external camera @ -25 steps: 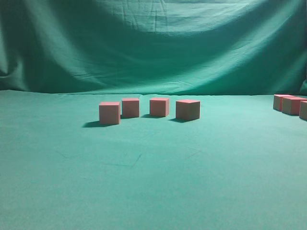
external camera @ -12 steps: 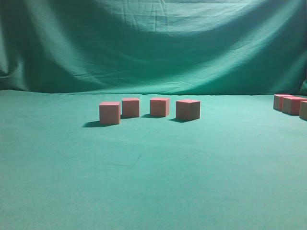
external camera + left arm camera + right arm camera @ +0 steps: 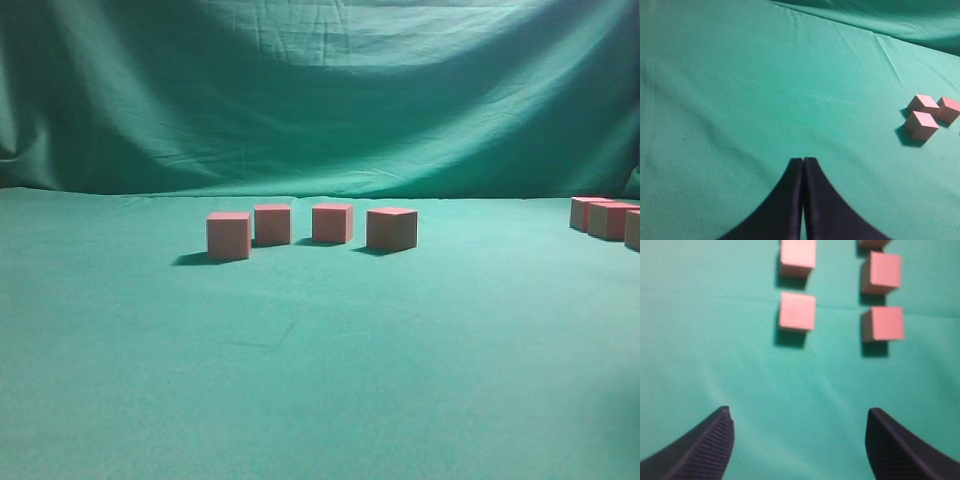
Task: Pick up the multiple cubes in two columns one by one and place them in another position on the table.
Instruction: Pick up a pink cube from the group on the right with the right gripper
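You are hovering the right gripper (image 3: 799, 440), fingers spread and empty, short of two columns of cubes (image 3: 797, 311) on the table (image 3: 715, 355); centre over one; left gripper (image 3: 803, 172) pressed closed, idle.

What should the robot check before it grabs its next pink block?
1. Right gripper open wide enough for a block: ok, jaws stand far apart and hold nothing.
2. Blocks ahead of it: ok, two columns lie on the table, nearest ones the left block and right block.
3. Gripper lined up over one block: ok sideways, but it sits just short of the left block.
4. Left gripper out of the way: ok, shut, empty, apart from three cubes.
5. Drop-off spot: ok, four cubes stand in a row with bare cloth around.
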Tool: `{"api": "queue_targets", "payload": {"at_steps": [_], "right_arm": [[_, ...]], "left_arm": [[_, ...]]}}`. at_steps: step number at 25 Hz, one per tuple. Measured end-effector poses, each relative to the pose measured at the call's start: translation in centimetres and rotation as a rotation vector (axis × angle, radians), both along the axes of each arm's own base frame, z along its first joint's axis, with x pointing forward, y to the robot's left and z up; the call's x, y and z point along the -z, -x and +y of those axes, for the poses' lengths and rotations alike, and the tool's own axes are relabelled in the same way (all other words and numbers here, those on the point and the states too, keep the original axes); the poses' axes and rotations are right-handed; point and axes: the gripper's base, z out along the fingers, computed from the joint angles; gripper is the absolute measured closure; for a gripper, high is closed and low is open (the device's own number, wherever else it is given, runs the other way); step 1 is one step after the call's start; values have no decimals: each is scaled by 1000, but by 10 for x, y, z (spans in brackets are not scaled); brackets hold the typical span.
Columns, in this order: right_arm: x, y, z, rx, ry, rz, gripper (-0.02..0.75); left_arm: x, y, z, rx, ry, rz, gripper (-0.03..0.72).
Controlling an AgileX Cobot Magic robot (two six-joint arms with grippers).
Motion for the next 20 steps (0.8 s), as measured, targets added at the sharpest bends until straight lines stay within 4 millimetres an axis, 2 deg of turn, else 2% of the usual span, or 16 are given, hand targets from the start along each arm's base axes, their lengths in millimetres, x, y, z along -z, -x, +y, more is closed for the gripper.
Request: {"api": "queue_targets", "payload": {"at_steps": [4,7,10,20], "right_arm": [[24,-12,1,13,1,66,211],[44,-21,-7,64,-14,133,211],[56,-32,-16,124,-47,164,211],[66,-83,-12,98,-79,102,211]], "left_arm": [[0,0,0,0,0,0,688],[0,0,0,0,0,0,688],[0,0,0,0,0,0,688],[0,0,0,0,0,0,688]]}}
